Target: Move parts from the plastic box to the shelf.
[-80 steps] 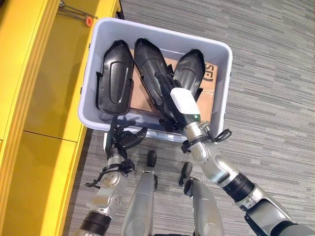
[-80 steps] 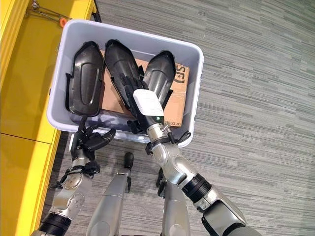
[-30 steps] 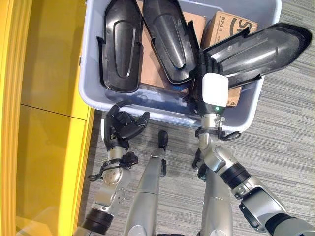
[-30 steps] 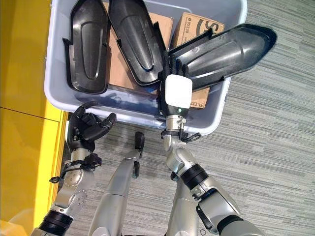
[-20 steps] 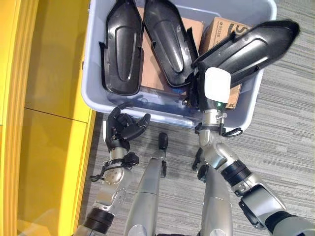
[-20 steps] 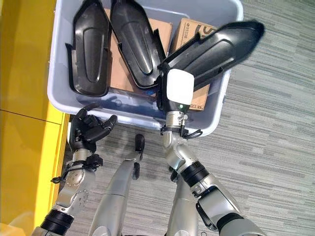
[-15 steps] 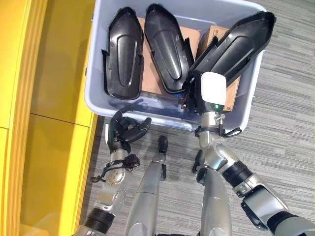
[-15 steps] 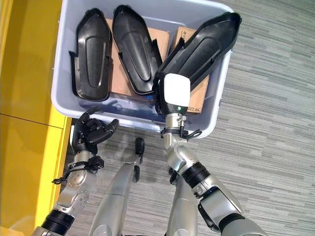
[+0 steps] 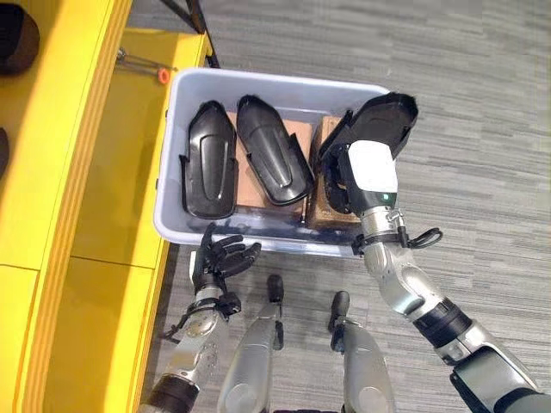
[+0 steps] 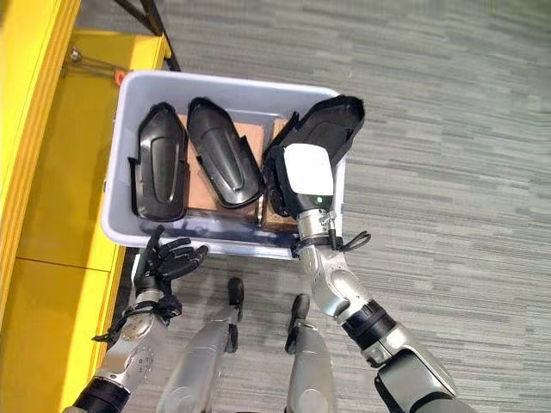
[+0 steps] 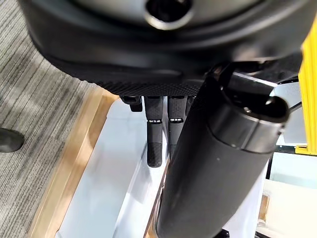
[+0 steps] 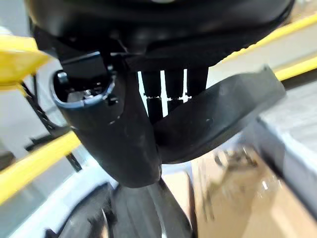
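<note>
A grey-blue plastic box [image 9: 170,231] stands on the carpet beside the yellow shelf [image 9: 60,163]. Two black moulded shell parts [image 9: 208,160] [image 9: 274,160] lie side by side in it on brown cardboard [image 9: 255,189]. My right hand [image 9: 372,169], with its white cover, is shut on a third black part [image 9: 380,115] and holds it tilted up over the box's right end. In the right wrist view the thumb [image 12: 116,134] and fingers clamp that part [image 12: 218,116]. My left hand [image 9: 220,258] hangs open just outside the box's near wall, holding nothing.
The shelf's yellow boards run along the whole left side, with dark items [image 9: 17,36] on an upper level. A thin rod with an orange tip [image 9: 155,74] lies on the shelf by the box's far corner. Grey carpet [image 9: 482,129] stretches to the right.
The camera has pulled back. My right hand has tipped the held part steeper, from lying across the box's right corner to standing over its right end. The left hand's fingers have stayed open.
</note>
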Motion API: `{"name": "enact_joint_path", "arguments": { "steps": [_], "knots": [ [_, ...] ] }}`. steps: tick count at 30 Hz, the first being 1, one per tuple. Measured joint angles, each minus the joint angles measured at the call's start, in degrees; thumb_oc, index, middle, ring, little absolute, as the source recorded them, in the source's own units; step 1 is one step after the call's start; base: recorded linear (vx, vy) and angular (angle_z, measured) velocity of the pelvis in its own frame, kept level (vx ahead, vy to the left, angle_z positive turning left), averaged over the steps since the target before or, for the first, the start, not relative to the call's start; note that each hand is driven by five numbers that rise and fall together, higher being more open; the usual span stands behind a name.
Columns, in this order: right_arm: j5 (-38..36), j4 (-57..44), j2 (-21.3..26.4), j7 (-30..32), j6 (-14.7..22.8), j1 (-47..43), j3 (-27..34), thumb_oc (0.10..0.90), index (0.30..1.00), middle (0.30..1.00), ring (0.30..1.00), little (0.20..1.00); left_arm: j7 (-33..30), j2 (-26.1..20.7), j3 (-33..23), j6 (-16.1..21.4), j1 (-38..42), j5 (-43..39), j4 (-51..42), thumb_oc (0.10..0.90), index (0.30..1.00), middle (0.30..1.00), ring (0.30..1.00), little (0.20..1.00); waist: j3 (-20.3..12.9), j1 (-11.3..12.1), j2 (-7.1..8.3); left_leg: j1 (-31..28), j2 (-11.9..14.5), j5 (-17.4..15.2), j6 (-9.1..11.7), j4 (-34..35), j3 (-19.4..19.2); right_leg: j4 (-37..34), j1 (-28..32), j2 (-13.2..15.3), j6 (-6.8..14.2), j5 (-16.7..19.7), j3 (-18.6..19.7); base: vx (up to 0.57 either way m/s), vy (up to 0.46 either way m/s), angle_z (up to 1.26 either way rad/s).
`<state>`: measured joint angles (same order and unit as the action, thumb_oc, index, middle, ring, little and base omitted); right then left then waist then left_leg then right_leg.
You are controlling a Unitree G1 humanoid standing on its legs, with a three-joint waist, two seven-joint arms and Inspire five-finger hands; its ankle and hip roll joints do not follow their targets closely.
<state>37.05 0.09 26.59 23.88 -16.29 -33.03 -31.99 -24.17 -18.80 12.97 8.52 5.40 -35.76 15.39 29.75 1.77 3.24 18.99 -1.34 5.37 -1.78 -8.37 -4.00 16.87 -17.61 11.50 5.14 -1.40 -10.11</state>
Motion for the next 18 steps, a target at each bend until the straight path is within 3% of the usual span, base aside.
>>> {"name": "enact_joint_path", "arguments": {
  "steps": [3,6,10,15,18],
  "knots": [
    [0.0,-5.3,4.8,-3.9,2.4,1.1,0.0,0.400,0.300,0.300,0.300,0.300,2.2,0.0,-1.5,-1.3,-1.3,0.0,0.1,0.900,1.000,1.000,1.000,1.000,-0.2,0.1,0.19,-4.2,0.2,0.7,0.4,3.0,0.0,-2.3,3.7,-0.5,0.1,0.5,-0.1,0.05,-0.051,-0.06],
    [0.0,-6.2,4.9,-6.2,5.8,1.2,0.0,0.400,0.300,0.300,0.300,0.300,3.2,0.0,-1.9,-1.6,-2.5,0.1,0.6,0.900,1.000,1.000,1.000,1.000,-3.6,0.1,0.61,-4.8,0.8,1.1,1.0,4.7,0.0,-4.1,4.2,-1.3,-0.3,0.8,-0.2,0.05,-0.048,-0.05],
    [0.0,-7.0,4.9,-7.7,8.0,0.8,-0.1,0.400,0.300,0.300,0.300,0.300,3.9,0.0,-2.2,-2.3,-3.2,0.0,0.9,0.900,1.000,1.000,1.000,1.000,-4.5,0.2,0.58,-5.3,1.2,1.3,0.7,5.0,0.1,-4.8,5.0,-1.9,-0.4,0.9,-0.6,0.06,-0.042,0.00],
    [-0.2,-7.3,5.8,-10.5,10.0,-0.6,0.0,0.400,0.300,0.300,0.300,0.300,5.1,0.4,-2.5,-3.8,-4.7,0.0,1.2,0.900,1.000,1.000,1.000,1.000,-5.2,0.2,-0.08,-7.9,1.4,1.4,0.7,5.9,0.4,-6.7,8.3,-2.1,-0.5,0.9,-1.4,0.06,-0.059,0.04],
    [-0.3,-9.3,6.9,-11.9,10.9,-0.9,0.0,0.400,0.300,0.300,0.300,0.300,6.1,2.5,-3.0,-4.5,-6.0,0.0,2.2,0.900,1.000,1.000,1.000,1.000,-6.2,0.3,-1.51,-10.1,1.4,1.2,0.9,7.0,0.4,-9.0,11.0,-2.5,-0.3,1.4,-1.4,0.07,-0.064,-0.01]
  ]
}}
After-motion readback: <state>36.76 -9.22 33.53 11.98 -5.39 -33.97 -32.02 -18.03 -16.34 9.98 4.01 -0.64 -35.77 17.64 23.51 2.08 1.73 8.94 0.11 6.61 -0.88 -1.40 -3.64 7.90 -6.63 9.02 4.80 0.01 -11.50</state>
